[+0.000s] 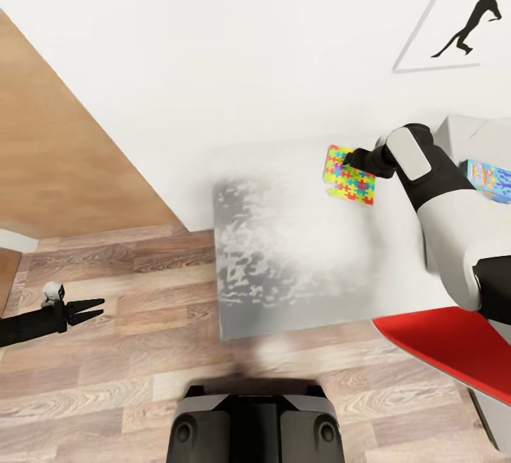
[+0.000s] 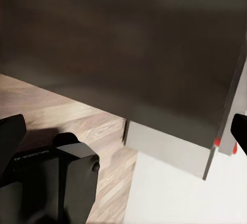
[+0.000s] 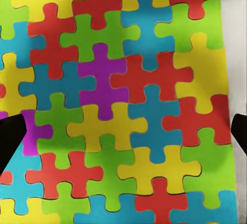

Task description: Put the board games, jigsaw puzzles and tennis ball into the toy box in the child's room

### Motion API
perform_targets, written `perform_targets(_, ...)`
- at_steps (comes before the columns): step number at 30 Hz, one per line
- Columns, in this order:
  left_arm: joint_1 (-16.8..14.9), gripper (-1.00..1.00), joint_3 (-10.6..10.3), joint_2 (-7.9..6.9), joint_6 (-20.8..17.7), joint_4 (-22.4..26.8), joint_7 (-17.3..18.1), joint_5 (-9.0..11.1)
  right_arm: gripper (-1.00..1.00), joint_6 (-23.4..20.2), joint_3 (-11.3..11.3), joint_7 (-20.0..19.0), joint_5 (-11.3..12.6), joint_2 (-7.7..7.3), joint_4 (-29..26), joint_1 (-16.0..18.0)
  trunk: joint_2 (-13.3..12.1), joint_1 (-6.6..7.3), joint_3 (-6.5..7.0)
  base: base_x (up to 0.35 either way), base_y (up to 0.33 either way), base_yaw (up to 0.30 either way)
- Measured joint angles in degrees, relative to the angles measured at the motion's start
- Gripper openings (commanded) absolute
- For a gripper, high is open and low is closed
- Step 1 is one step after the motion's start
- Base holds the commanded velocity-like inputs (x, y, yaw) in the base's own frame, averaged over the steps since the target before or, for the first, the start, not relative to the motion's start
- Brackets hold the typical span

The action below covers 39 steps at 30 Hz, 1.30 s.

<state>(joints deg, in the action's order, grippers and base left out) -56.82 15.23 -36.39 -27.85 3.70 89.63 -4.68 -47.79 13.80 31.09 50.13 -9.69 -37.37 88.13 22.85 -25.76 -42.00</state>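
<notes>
A jigsaw puzzle box (image 1: 349, 181) with bright multicoloured pieces lies at the far side of the grey table (image 1: 284, 271). My right gripper (image 1: 350, 159) hovers right at its far edge. In the right wrist view the puzzle box (image 3: 123, 95) spreads across the picture, and the right gripper (image 3: 123, 131) is open with its dark fingertips (image 3: 9, 141) wide apart over it. A blue board game (image 1: 491, 181) sits in a light grey toy box (image 1: 461, 133) at the right, partly hidden by my arm. My left gripper (image 1: 96, 309) is open and empty over the wooden floor, away from the table.
A red object (image 1: 454, 349) juts in at the table's near right corner. A wooden panel (image 1: 64, 151) stands at the left against the white wall. A dinosaur picture (image 1: 468, 23) hangs above. My base (image 1: 255, 424) is close to the table's front edge.
</notes>
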Motion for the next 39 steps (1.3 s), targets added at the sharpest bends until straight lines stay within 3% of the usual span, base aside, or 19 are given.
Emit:
perform_targets(13, 0.0, 1.0, 0.1, 0.0, 0.1, 0.0, 0.0, 0.0, 1.0, 0.2, 0.1, 0.0, 0.3, 0.09, 0.5, 0.0, 0.0, 0.03, 0.2, -0.031, 0.023, 0.0)
perform_targets(22, 0.0, 1.0, 0.0, 0.0, 0.0, 0.0, 0.0, 0.0, 1.0, -0.2, 0.2, 0.2, -0.8, 0.08, 0.6, 0.0, 0.0, 0.03, 0.3, -0.041, 0.131, 0.0)
perform_targets(39, 0.0, 1.0, 0.0, -0.01, 0.0, 0.0, 0.0, 0.0, 1.0, -0.2, 0.3, 0.2, -0.9, 0.22, 0.5, 0.0, 0.0, 0.03, 0.3, -0.001, 0.267, 0.0)
